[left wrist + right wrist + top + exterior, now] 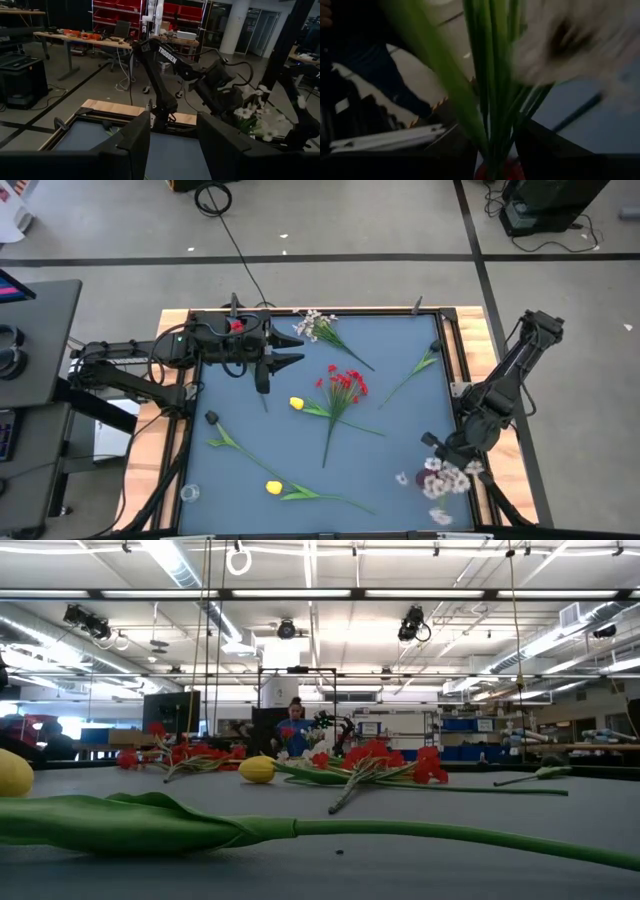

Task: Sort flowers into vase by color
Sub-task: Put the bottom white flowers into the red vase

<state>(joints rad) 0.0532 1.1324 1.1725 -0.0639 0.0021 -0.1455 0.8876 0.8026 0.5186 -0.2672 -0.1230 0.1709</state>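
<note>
A bunch of white flowers [446,478] stands at the table's near right corner; my right gripper [440,452] is open just beyond it, slanting down. In the right wrist view their green stems [492,100] run up between its fingers. What the bunch stands in is partly hidden under its blossoms; a dark red vase shows at their left edge. Red flowers [345,385] and a yellow tulip [297,404] lie flat mid-table, a second tulip [274,487] near the front, and another white spray [315,326] at the far edge. My left gripper [290,362] hangs open and level above the far left. My right gripper has the white flowers' stems, low down [495,145], standing upright between its two parted fingers [545,150]. The view is blurred and I cannot tell whether either finger still touches them.
A dark-headed flower with a leafy green stem [420,370] lies at the far right, and a long stem with a dark end [225,435] at the left. A small clear ring-shaped thing [190,493] sits at the near left corner. A wooden frame [480,330] borders the table. A person [296,725] is far behind.
</note>
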